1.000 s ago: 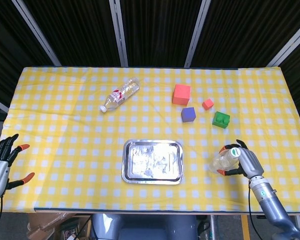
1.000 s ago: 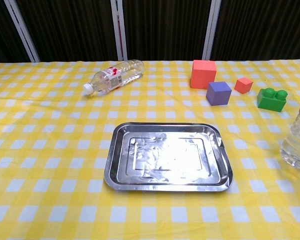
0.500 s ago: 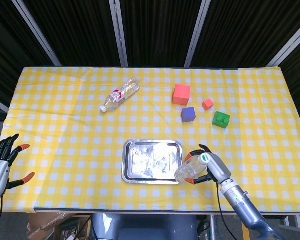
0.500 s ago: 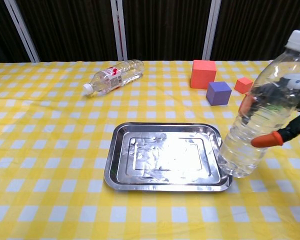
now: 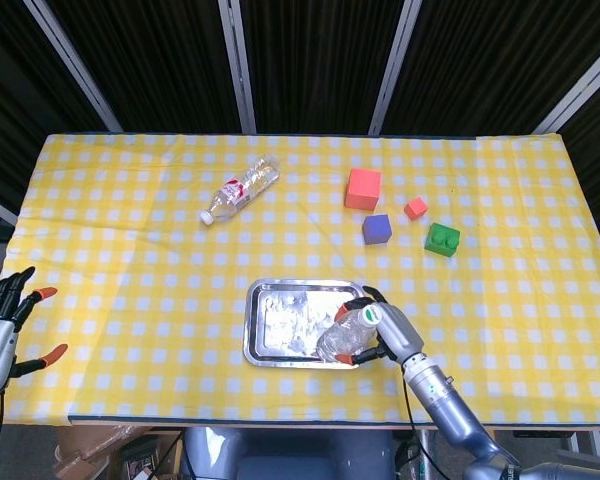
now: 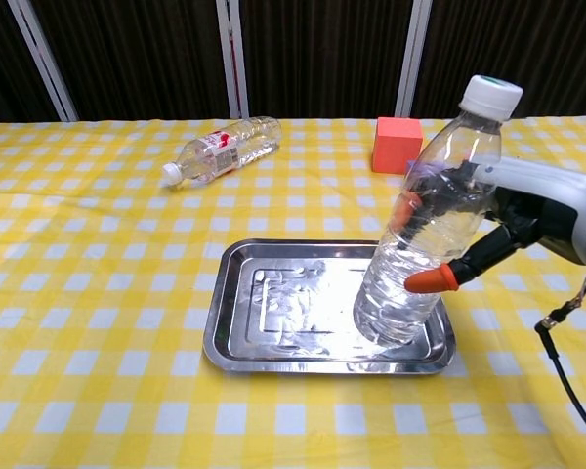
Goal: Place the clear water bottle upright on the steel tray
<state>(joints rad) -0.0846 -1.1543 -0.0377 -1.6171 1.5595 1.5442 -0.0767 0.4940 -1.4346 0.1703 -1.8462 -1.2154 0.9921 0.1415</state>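
My right hand grips a clear, label-free water bottle with a white cap. The bottle leans slightly right, and its base sits over the right end of the steel tray; whether it touches the tray floor I cannot tell. My left hand hangs open off the table's left edge, fingers spread, holding nothing; the chest view does not show it.
A second clear bottle with a red label lies on its side at the back left. A large red block, a purple block, a small red block and a green brick stand at the back right.
My right hand carried the bottle leftward from the table's right side to over the tray's right end. The left hand stayed put.
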